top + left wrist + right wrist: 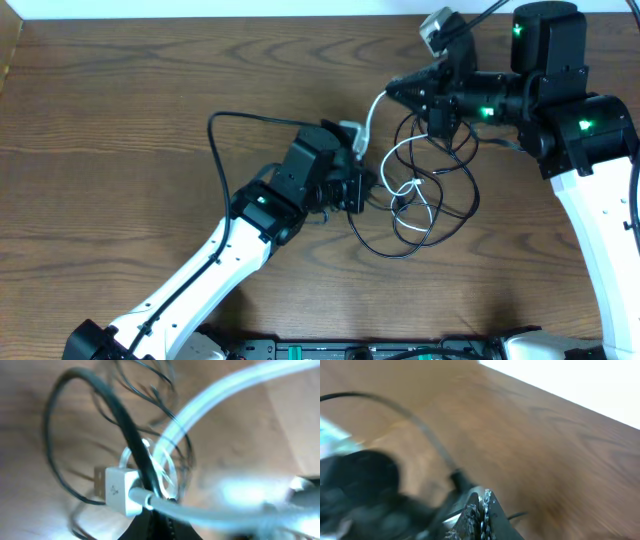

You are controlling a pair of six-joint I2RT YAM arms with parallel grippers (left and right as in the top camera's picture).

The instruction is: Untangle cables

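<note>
1. The white cable (372, 110) lies looped among the black cable (462, 215) coils, right of the desk's (150, 80) middle. One stretch of it rises toward the far edge.
2. The left gripper (352, 138) is closed at the white cable's plug (117, 491), where the black cable crosses.
3. The right gripper (390, 92), jaws pressed together, pinches the white cable's raised stretch just right of the middle, toward the far edge.
</note>
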